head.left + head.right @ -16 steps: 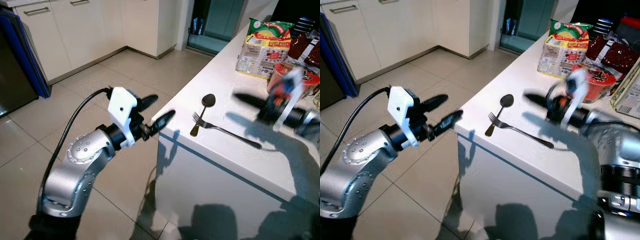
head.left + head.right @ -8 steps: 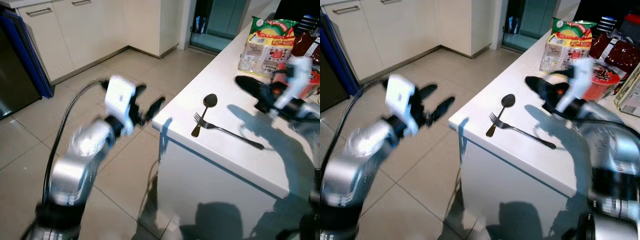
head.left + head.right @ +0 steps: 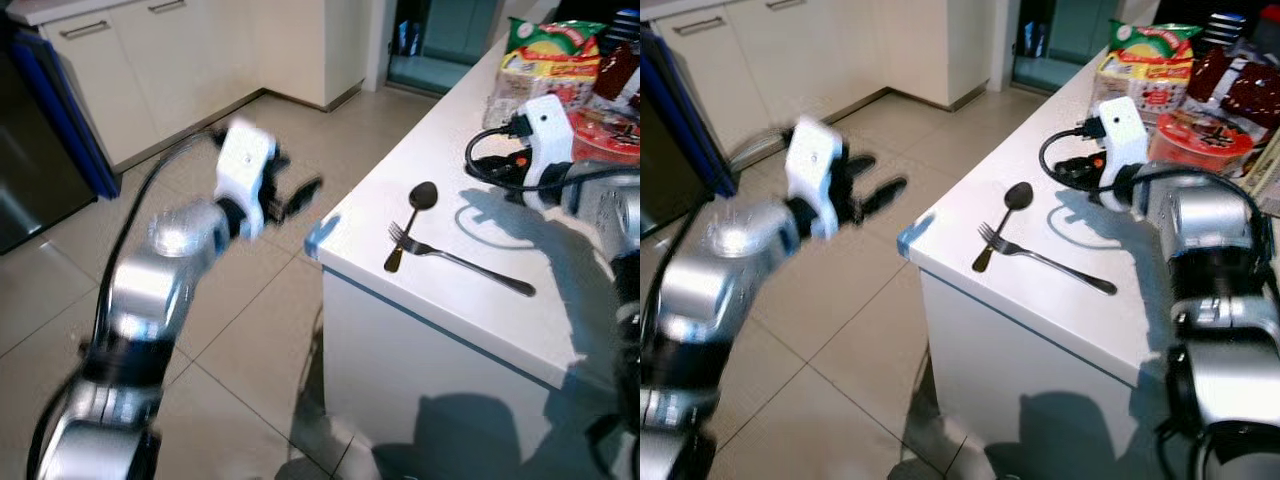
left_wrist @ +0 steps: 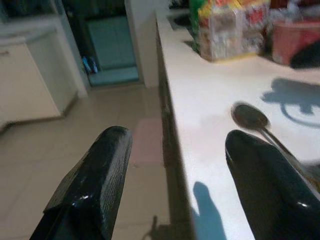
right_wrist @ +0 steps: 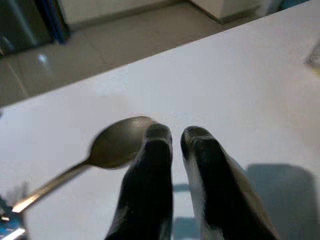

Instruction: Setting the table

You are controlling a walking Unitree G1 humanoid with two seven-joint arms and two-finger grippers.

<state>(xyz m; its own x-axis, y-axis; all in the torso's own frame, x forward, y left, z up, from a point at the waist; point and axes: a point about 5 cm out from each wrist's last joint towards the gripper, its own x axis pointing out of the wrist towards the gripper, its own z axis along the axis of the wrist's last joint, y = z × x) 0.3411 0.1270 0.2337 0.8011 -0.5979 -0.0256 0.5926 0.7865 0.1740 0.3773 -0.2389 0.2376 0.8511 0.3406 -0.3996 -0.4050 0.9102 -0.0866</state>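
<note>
Snack packets (image 3: 541, 62), cabinets (image 3: 150, 70), tiled floor (image 3: 250, 330)

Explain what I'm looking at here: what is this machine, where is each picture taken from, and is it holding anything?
A humanoid robot with two silver arms stands at a white counter. The two wide pictures come from its head, the two close ones from its wrists. The left pincer hangs open over the floor beside the counter's corner, holding nothing. The right pincer is above the counter near the spoon, fingers close together with nothing between them. A fork lies with its tines against the spoon's handle. Food packets stand further back.
</note>
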